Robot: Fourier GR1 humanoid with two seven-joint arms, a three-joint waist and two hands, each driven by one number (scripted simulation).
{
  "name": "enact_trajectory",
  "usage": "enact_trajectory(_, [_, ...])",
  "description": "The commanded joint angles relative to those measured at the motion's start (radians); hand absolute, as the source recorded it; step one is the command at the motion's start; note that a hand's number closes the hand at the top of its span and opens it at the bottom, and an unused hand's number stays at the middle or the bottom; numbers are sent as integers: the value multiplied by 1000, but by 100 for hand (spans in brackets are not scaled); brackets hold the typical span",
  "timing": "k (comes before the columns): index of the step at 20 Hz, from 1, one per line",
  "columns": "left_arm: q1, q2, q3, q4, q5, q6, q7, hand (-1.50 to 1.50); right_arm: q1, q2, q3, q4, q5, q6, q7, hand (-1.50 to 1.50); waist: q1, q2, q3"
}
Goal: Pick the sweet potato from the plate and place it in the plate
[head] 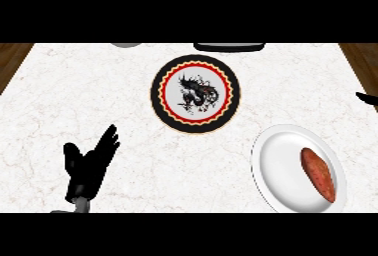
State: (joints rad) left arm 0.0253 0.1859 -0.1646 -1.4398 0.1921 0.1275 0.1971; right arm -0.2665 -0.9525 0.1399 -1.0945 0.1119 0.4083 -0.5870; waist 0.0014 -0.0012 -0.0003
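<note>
**Sweet potato lies on the white plate, left hand open over the counter**

Head view: a white marble counter (88, 100) fills the scene, with wood showing at both far corners. The sweet potato (318, 174) lies on the right half of a plain white plate (275, 165) at the lower right, its length running from near to far. A 2nd plate, the black-rimmed plate (196, 93) with a red and yellow ring and a dark dragon figure on its pale centre, sits further back near the middle of the counter, apart from the white plate.

The left hand (87, 167) shows at the lower left, above the bare counter, its fingers straight and spread, the thumb held off to the side, holding nothing. It is well apart from both plates. At the right edge a small black shape (367, 98) juts in; what it is cannot be told. 2 partly cut-off objects, 1 grey (127, 45) and 1 dark (229, 47), sit at the far edge.
</note>
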Motion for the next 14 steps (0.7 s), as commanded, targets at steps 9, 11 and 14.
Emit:
enact_trajectory(9, [-42,-32,29,44,-34,-14,10,0,193,100,4,-292,144,-7,210,-150,-9,0,0])
enact_trajectory(11, [-47,-44,38,76,-33,-25,-29,0,144,155,34,-275,171,19,265,-150,-4,1,0])
enact_trajectory(14, [9,-30,51,-10,-23,-52,-6,0,254,169,-33,-338,200,13,212,-150,-4,0,0])
